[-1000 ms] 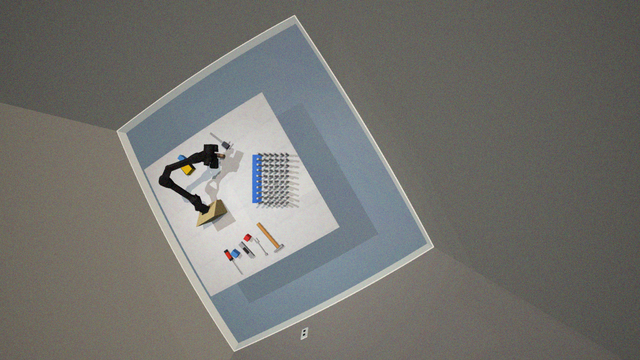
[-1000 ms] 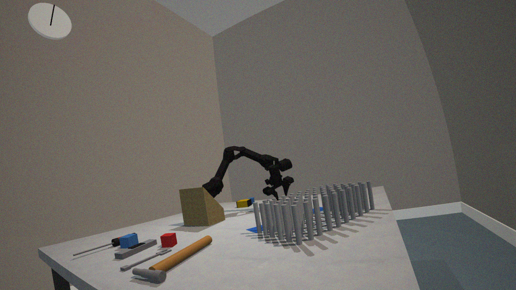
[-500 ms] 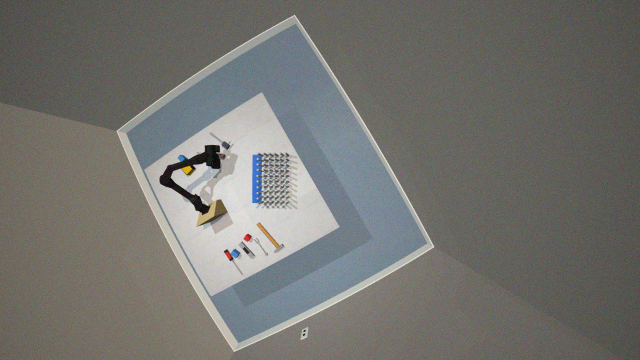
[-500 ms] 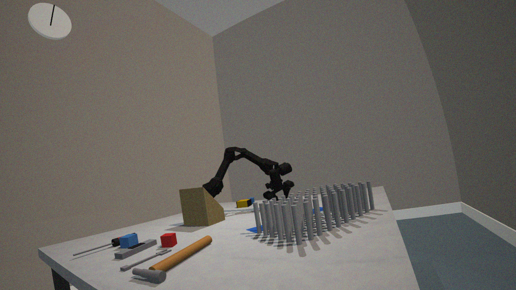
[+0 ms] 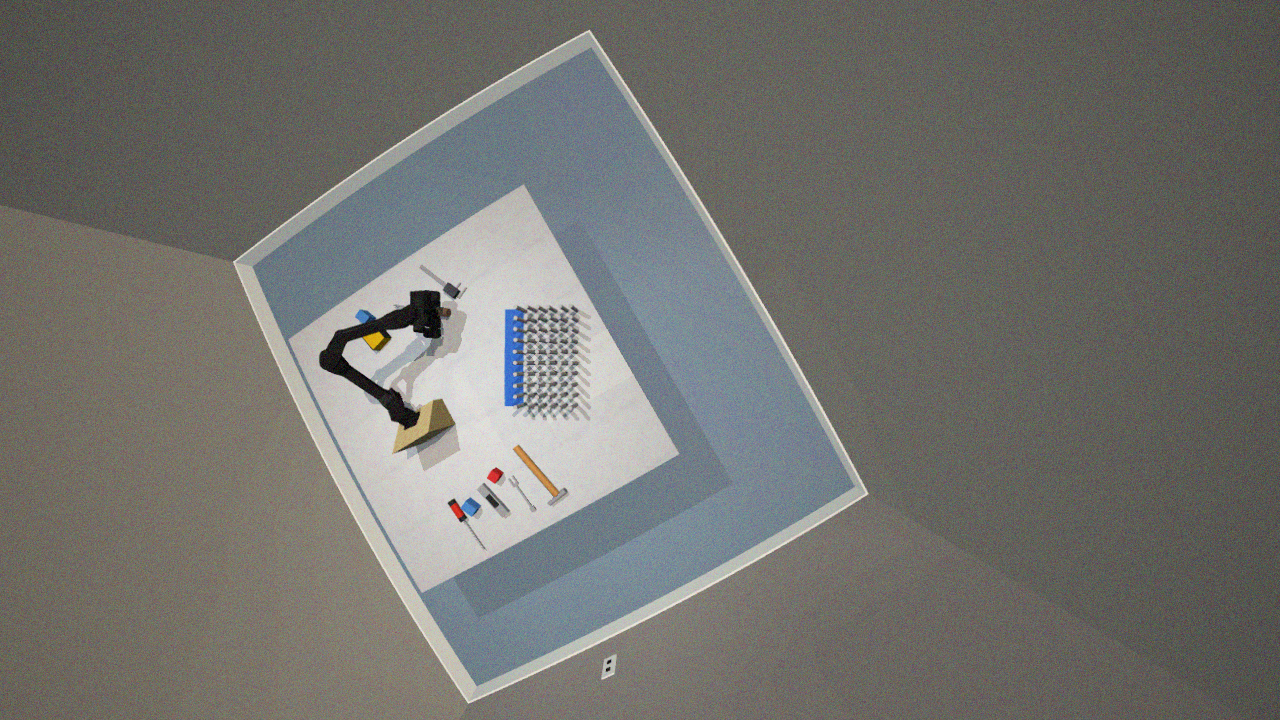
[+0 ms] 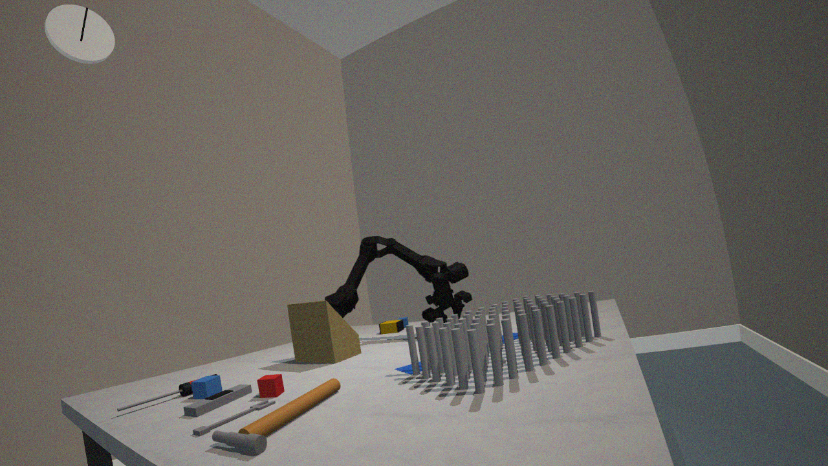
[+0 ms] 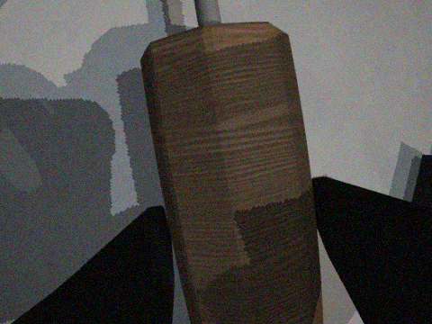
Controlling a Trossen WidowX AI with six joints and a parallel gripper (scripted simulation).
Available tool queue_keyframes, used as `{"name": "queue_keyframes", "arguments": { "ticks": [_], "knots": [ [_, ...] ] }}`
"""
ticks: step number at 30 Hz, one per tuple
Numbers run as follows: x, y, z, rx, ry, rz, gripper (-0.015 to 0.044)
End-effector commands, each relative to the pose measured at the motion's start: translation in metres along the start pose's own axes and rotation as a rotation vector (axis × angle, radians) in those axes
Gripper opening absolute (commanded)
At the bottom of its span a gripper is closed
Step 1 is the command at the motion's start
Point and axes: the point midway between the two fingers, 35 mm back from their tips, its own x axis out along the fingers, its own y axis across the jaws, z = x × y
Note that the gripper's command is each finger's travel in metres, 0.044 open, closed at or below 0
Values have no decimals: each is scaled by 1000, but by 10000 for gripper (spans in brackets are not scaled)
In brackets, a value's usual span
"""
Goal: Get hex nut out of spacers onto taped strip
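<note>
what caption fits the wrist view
Dark gripper fingers flank a wooden handle with a metal shaft.

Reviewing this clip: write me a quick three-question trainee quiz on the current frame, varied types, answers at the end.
1. Multiple choice: what lies between the gripper's fingers?
A) the hammer
B) a wooden handle
C) a spacer
2. True or false: the red cube sits among the standing spacers.
3. Fill in the blank: the strip along one side of the spacer field is coloured ____.

Key: 1 B; 2 false; 3 blue.
</note>
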Motion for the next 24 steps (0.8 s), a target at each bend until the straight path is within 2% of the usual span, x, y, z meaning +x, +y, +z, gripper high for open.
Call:
{"name": "queue_keyframes", "arguments": {
  "ticks": [1, 4, 24],
  "knots": [
    [-5, -2, -1, 2, 6, 4, 82],
    [-17, -7, -2, 2, 12, 13, 3],
    [-108, -34, 18, 7, 21, 22, 0]
  ]
}}
